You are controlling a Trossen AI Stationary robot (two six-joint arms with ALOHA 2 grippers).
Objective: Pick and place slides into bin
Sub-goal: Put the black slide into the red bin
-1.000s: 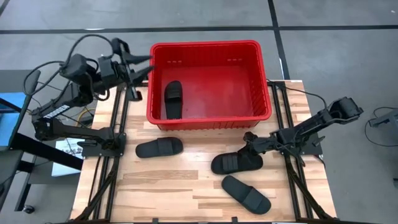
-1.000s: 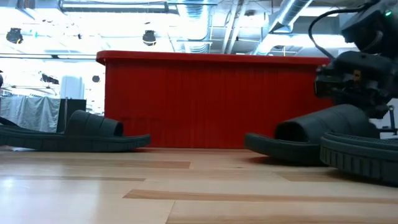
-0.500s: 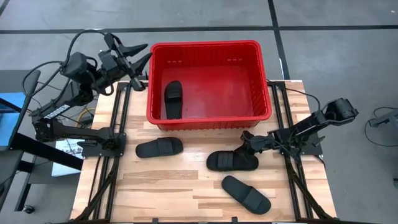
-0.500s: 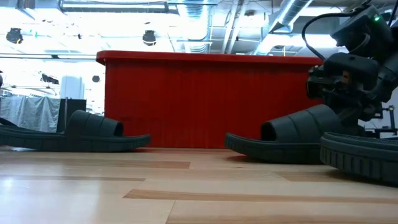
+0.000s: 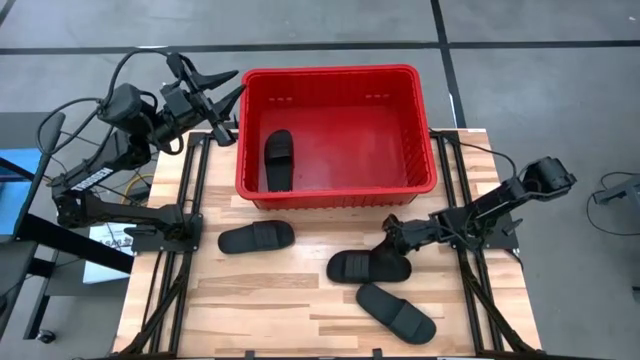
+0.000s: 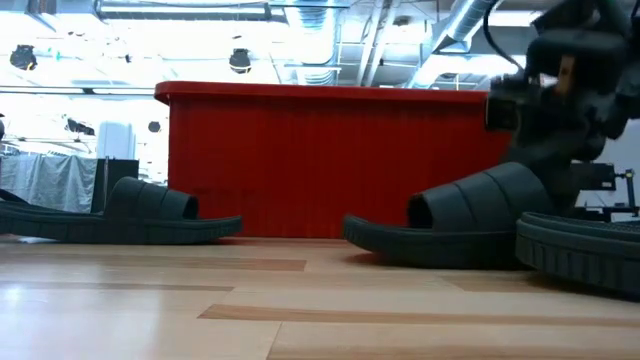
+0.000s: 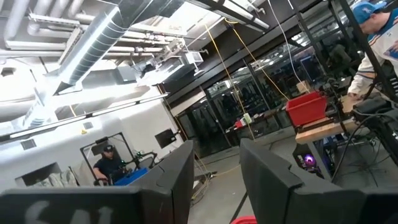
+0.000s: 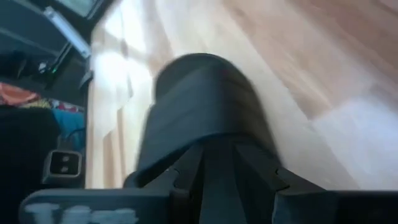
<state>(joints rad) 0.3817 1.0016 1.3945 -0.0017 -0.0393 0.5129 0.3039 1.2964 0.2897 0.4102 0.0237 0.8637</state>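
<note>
Right pincer [image 5: 392,240] pinching slide [image 5: 365,266] near bin [image 5: 340,188]; left pincer [image 5: 215,95] spread.

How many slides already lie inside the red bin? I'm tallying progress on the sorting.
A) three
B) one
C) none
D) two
B: the high view shows a single slide on the floor of the bin, while the three other slides lie on the table.
</note>
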